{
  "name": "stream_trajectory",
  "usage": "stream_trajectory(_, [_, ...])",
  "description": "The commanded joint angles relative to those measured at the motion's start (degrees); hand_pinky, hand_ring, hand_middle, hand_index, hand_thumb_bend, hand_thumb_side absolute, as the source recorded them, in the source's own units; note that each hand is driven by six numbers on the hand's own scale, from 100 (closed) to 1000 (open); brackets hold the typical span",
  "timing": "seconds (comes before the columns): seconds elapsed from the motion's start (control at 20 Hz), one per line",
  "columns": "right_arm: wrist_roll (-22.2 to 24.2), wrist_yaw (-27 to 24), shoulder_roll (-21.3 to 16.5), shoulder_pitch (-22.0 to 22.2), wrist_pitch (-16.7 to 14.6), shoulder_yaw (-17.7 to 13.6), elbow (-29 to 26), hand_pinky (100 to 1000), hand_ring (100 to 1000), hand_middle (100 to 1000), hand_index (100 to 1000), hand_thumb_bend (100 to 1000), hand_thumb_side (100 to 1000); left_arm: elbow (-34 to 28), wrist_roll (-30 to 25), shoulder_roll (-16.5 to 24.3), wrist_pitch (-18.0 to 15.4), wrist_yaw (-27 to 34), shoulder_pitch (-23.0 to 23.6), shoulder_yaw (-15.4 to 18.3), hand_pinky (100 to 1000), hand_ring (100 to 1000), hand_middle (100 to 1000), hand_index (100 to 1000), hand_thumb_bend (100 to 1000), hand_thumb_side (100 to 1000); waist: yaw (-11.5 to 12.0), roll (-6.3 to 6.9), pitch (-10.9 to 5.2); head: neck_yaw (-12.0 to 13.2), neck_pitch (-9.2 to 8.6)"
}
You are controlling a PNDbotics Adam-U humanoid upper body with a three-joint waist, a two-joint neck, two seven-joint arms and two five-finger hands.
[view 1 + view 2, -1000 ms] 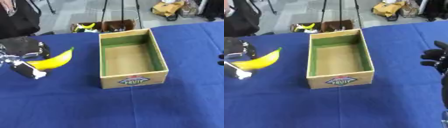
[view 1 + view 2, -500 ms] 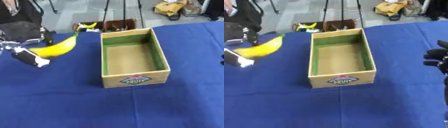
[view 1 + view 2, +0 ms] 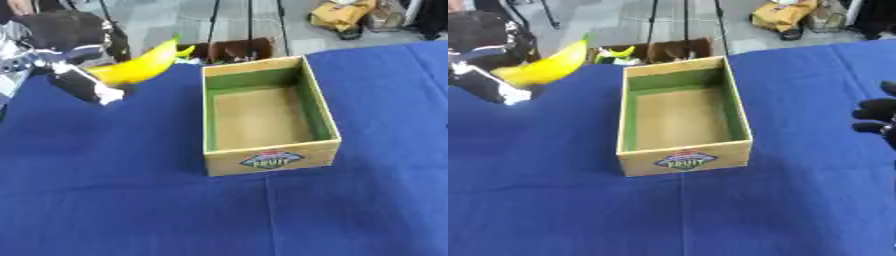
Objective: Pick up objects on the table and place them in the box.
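Left eye view: the left hand hangs in the air at about ten o'clock from the box, its fingers curled round the thick end of a yellow banana. The fruit is clear of the blue table, and its free tip slants up toward one o'clock, pointing up past the box's far left corner. The box stands open, its green-lined inside showing only bare cardboard floor. By my judgement the banana is light and fairly stiff along its curve, yet its skin is smooth and bruises under pressure, so a wrap round the fat middle or lower part, as here, suits it better than a pinch at the thin stem. Held near one end, the long free part may swing or tilt as the arm travels.

Right eye view: the same hold shows from a slightly shifted angle, with the banana at about ten o'clock from the box and well apart from its wall. The right hand shows at the three o'clock edge, black fingers relaxed and a little bent, holding nothing, idle beside the table. The fruit has to cross the near left wall before it can be lowered flat onto the box floor.
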Motion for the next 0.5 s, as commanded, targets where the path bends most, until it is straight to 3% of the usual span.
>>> stream_trajectory(0.05, [0.1,-0.1,-1.4,-0.4,-0.1,0.1,-0.6,629,676,635,861,100,1000,0.7,0.5,-0.4,0.0,-0.3,-2.5,1.1,370,599,531,627,100,577,-0.2,-0.01,-1.2,0.5,0.37])
stream_trajectory(0.5, [0.2,-0.4,-1.7,-1.1,-0.3,0.4,-1.2,628,675,631,844,100,1000,3.7,2.3,-4.1,0.4,-1.8,-6.3,1.2,364,598,527,624,100,574,-1.3,0.68,-0.52,1.6,0.09])
